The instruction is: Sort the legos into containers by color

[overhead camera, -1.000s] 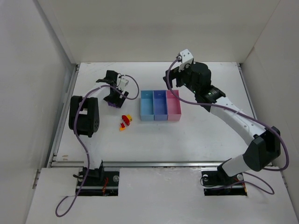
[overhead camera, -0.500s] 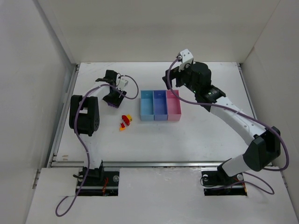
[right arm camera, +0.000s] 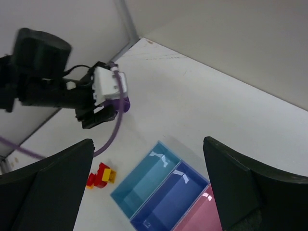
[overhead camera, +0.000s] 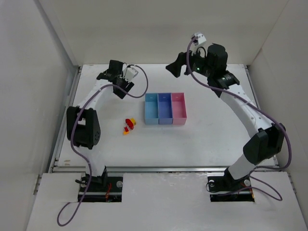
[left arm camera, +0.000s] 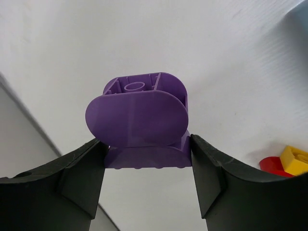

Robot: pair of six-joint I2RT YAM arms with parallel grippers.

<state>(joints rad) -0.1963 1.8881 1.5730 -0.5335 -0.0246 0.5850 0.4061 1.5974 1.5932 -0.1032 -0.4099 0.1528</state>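
As left gripper (left arm camera: 144,149) pinches purple lego (left arm camera: 139,115) left of the containers (overhead camera: 165,113), right gripper (overhead camera: 174,68) hangs spread open beyond them.

Open table (overhead camera: 216,137) lies right of the bins (overhead camera: 165,109) (three joined); loose bricks (overhead camera: 128,126) sit near their left.

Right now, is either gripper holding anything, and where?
Left gripper holds the purple lego, pinched across the sides of its lower end. Right gripper is open, empty.

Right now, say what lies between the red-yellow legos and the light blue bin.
Only bare table separates legos from bin, in the top external view.
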